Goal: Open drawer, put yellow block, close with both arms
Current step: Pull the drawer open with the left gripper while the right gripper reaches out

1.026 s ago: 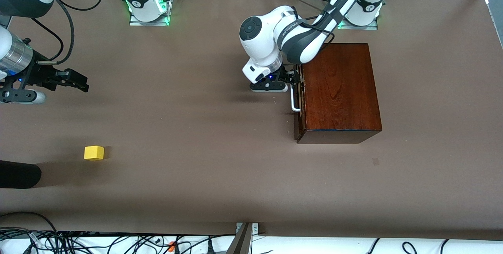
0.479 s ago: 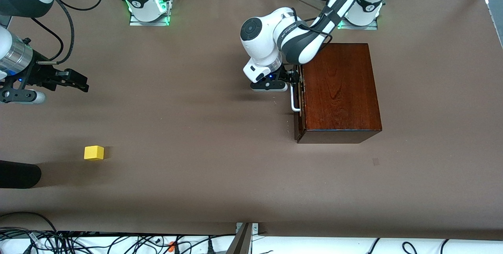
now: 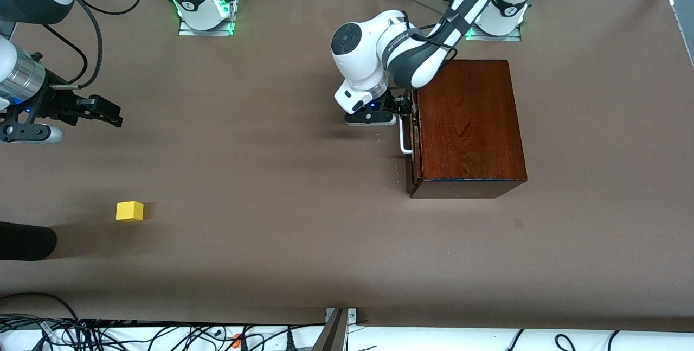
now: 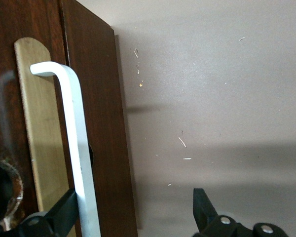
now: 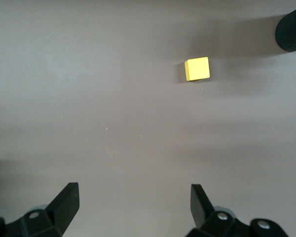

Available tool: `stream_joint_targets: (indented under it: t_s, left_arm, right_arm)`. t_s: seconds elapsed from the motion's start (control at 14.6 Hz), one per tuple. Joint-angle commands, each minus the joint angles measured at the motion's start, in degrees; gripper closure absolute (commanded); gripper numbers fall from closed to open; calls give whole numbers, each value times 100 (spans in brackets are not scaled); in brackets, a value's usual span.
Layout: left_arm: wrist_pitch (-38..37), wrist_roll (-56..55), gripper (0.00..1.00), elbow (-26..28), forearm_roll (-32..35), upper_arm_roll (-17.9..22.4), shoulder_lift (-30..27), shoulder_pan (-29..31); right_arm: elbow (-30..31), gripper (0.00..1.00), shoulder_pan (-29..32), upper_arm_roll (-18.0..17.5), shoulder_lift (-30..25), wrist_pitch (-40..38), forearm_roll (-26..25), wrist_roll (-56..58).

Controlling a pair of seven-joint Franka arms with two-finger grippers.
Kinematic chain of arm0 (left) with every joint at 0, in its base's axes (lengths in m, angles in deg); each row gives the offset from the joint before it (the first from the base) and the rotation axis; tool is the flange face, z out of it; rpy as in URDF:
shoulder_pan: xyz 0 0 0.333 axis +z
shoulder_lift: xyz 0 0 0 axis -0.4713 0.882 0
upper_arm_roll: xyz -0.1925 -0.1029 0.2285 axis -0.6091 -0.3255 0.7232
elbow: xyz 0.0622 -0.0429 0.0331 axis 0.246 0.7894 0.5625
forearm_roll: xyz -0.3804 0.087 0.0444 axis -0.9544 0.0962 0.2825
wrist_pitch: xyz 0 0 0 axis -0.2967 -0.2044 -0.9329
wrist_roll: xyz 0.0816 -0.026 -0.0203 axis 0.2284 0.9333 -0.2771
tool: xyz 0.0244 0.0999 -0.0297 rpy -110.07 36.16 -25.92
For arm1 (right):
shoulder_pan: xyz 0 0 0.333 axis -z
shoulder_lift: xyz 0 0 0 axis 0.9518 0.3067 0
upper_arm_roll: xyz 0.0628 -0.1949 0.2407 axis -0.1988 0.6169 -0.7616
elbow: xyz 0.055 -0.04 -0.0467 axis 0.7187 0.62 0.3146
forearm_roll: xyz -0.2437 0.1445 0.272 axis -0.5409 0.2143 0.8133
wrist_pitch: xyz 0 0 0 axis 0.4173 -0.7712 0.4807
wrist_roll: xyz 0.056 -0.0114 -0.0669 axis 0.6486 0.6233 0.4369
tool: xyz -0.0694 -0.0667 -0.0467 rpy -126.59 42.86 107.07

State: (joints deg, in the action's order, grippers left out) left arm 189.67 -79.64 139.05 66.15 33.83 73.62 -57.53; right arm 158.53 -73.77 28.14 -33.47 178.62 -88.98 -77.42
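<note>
Left end effector (image 3: 405,114) and waiting right end effector (image 3: 111,114) both gape.

Both arms are glossy white with black joint bands. The left arm (image 3: 398,50) has a round dark cap on its elbow, a black cable along its link and a blue light by the wrist. The right arm (image 3: 24,77) shows a silver wrist ring, looping black cables and green lights at its base. The black jaws carry small silver screws.
</note>
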Motion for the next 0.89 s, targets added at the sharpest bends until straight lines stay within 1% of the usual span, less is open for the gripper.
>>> stream_joint_targets:
  t_s: [0.0, 0.14, 0.34, 0.82]
  left_arm:
    - [213, -160, 0, -37, -73, -30, 65, -56]
    - [432, -151, 0, -38, -214, -30, 65, -65]
    - [442, -177, 0, -55, -223, -30, 65, -126]
    - [442, -310, 0, -512, -416, -30, 337, -284]
  right_arm:
    - [-59, 0, 5, -15, 2, -40, -89, -24]
    - [-59, 0, 5, -15, 2, -40, -89, -24]
    - [-59, 0, 5, -15, 2, -40, -89, -24]
    - [-59, 0, 5, -15, -7, -40, -89, -24]
